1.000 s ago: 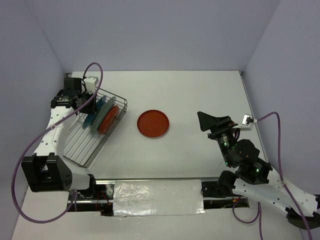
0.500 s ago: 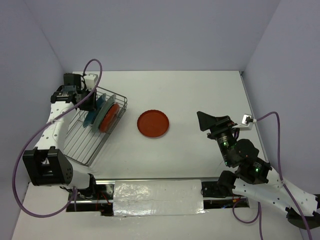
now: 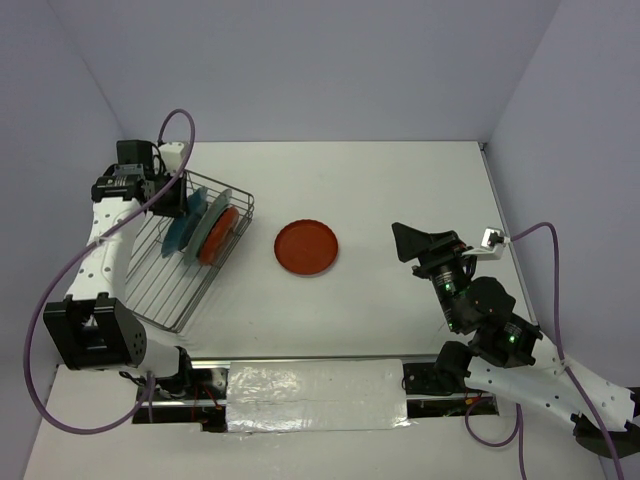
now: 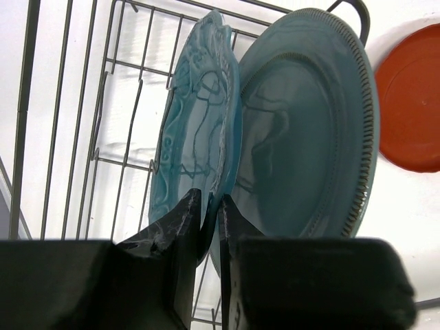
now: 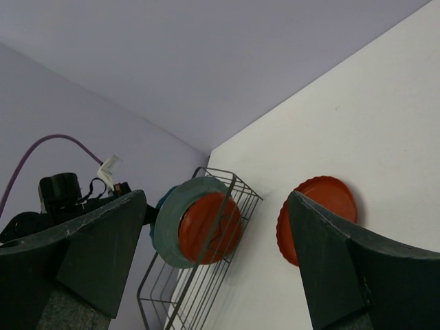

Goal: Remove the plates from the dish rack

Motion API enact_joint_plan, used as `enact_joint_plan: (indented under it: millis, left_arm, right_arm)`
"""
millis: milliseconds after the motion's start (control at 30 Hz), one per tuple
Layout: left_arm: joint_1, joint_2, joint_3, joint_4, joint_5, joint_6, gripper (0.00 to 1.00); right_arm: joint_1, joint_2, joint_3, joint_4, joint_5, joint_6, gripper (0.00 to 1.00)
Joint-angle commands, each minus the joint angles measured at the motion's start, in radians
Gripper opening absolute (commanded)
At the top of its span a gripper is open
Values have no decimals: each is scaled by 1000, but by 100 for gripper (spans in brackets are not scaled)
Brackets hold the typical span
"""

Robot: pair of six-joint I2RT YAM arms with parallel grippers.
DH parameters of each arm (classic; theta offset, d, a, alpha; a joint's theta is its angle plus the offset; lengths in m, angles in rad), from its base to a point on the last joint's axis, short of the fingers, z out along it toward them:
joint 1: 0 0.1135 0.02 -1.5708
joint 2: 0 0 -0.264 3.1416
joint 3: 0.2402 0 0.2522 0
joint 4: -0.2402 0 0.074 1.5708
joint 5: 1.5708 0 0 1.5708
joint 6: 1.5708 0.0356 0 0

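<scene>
At the far left, the left tool point(image 4: 210, 216), nearly closed, pinches the rim of the scalloped teal plate point(image 4: 196, 130). That plate stands in the dish rack point(image 3: 160, 285) beside the grey-teal plate point(image 4: 302, 130). A red plate point(image 3: 306, 247) lies flat on the desk point(image 3: 400, 190). The right tool point(image 3: 412, 240) gapes wide, holding nothing.

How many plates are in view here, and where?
4. Three stand in the dish rack: the teal scalloped plate, the grey-teal plate and a red-orange plate. The other red-orange plate lies flat on the table. None seems hidden.

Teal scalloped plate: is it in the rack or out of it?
In. The teal plate stands on edge in the rack; the left pincer pinches its rim.
</scene>
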State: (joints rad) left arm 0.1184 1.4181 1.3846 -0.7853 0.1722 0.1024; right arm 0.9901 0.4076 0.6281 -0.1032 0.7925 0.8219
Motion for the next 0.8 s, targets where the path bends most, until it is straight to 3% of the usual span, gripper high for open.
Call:
enact_joint_plan:
  millis: [0,767]
  left_arm:
    - [15,-45,83,47,18,-15,0]
    - [21,-177,156,57,220,-93,0]
  right_arm:
    - [-4,5,-5,40,13,8,91]
    - [-4,-6,-4,37,5,8,91]
